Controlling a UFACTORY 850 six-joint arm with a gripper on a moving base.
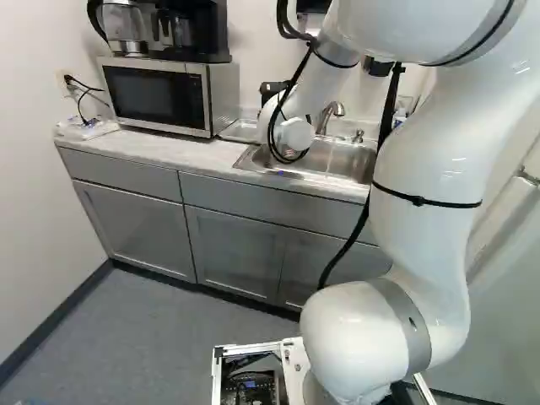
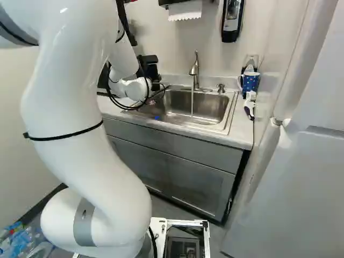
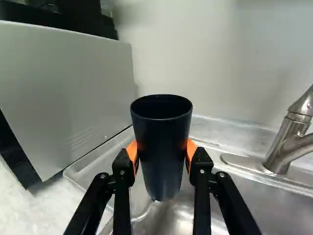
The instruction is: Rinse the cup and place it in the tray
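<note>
You've got the cup (image 3: 162,147) aloft, mouth up, pinched between both orange pads (image 3: 131,150) of your gripper (image 3: 162,152)! That side grip likely leaves the mouth free for water and the base free for landing. Beneath and beyond, the metal tray (image 3: 110,161) sits beside the sink (image 2: 214,109), handily placed, I'd say, for catching drips. Over at the faucet (image 2: 194,71), a stream runs into the basin, presumably for rinsing; whether your cup has been rinsed, you can't tell. Mind the microwave (image 1: 160,97) alongside. The count: one cup, two pads, one tray, one sink, one faucet, one microwave, and one spotted mug (image 2: 250,83) on the far side.
</note>
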